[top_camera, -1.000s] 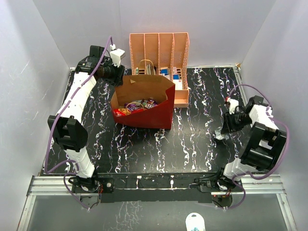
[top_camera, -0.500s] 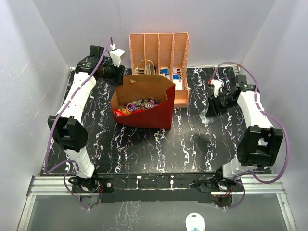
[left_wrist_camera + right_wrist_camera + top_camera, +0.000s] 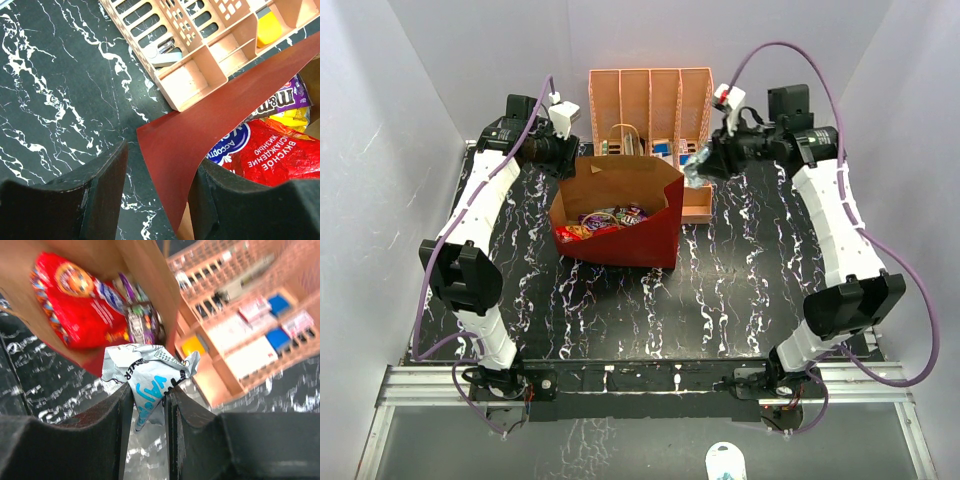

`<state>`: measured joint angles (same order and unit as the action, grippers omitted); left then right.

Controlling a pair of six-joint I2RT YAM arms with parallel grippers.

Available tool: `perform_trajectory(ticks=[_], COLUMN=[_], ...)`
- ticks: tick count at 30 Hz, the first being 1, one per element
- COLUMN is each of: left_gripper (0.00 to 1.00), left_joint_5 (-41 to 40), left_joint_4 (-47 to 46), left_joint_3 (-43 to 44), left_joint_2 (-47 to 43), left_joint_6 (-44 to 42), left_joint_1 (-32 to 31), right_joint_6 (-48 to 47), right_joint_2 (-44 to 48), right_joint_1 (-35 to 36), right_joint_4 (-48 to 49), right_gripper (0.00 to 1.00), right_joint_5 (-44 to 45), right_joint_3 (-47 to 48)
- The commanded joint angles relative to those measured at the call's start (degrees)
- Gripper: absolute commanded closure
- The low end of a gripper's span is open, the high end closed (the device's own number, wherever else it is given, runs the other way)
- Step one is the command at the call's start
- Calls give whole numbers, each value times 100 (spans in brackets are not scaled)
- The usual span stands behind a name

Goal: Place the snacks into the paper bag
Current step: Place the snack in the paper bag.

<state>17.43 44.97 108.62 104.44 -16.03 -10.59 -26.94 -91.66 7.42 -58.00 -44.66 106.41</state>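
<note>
Black marbled table (image 3: 720, 290), crinkled silver-blue pouch (image 3: 145, 375) pinched between right fingers (image 3: 100, 430).

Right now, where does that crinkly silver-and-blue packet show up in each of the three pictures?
Top view: the silver-blue packet is upper middle, held in the right pincer, beside the far right corner of the paper bag.
Left wrist view: not in it.
Right wrist view: dead centre, clamped in that same pincer.
Shared landmark: the peach organizer shows in all three views.
</note>
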Motion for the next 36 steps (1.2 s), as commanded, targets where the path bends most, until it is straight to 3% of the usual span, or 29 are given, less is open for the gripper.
perform_trajectory(ticks=[1,9,15,27,36], left_gripper=[54,54,53,50,47], left_joint_5=[-35,-78,-100,-79,-113], left_joint_4=[3,37,60,-5,33], left_joint_3=[102,166,223,209,279], left_joint_2=[-230,-294,-374,-464,-526], left_joint_6=[-23,-49,-71,-76,-93], left_joint_1=[24,26,24,22,22], right_joint_6=[743,1164,1061,910,849], right_joint_2=[-260,-1361,-1766,-1300,-784], right_joint_1=[708,1782,2227,2244,2244], right_joint_4=[889,1112,1067,1273,1396], right_gripper=[68,68,59,39,31], right_joint_5=[-80,475,1109,1644,1987], right_joint_3=[753,1882,1811,1123,693])
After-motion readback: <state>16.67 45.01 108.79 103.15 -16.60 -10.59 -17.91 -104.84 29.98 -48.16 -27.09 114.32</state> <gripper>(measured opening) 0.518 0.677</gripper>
